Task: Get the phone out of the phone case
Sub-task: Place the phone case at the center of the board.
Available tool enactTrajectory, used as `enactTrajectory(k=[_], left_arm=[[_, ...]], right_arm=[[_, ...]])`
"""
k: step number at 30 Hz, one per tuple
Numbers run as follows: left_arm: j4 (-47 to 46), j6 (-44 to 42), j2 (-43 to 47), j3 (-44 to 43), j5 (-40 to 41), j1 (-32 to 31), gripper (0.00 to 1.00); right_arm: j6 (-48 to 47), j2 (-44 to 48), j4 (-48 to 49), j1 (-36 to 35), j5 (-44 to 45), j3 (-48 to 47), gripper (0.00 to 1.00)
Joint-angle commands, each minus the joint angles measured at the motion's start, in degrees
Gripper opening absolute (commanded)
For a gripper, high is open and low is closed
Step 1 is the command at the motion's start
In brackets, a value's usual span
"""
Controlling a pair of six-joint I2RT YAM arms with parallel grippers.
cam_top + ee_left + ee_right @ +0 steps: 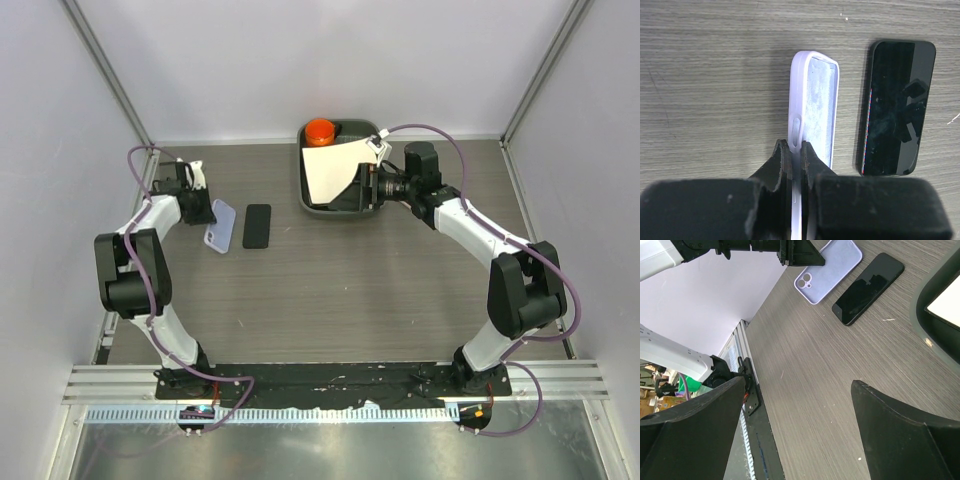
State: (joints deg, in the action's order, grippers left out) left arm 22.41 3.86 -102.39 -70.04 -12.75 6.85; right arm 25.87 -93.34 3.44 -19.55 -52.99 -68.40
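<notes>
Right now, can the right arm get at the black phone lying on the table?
Probably yes. The phone lies flat and uncovered, with bare table between it and the right gripper, whose jaws stand open. Only the case, pinched by the left gripper, sits close beside it.

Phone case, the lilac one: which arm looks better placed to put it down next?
Left, probably. The left gripper is shut on the lilac case at its side wall, with the black phone lying bare on the table beside it. The right gripper hangs open, far off near the tray.

lab test cell, white panel walls (320,60), aluminium frame rails (108,70)
</notes>
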Motion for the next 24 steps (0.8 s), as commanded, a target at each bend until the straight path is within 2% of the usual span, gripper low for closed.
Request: enactTrajectory(k=[1, 20, 24], left_arm=[[-4.4, -0.3, -0.5, -2.1, 1.9, 0.4, 0.00], [-5.3, 0.4, -4.4, -3.2, 4.4, 0.4, 0.00], [-5.1, 0.4, -4.8, -3.2, 4.5, 0.4, 0.10]], right_arm=[[0.2, 2.9, 3.0, -0.3, 0.3, 0.2, 0.92], [0.4, 2.7, 3.3, -0.4, 0.2, 0.3, 0.92], [0.4, 2.8, 3.3, -0.3, 0.2, 0.4, 0.92]])
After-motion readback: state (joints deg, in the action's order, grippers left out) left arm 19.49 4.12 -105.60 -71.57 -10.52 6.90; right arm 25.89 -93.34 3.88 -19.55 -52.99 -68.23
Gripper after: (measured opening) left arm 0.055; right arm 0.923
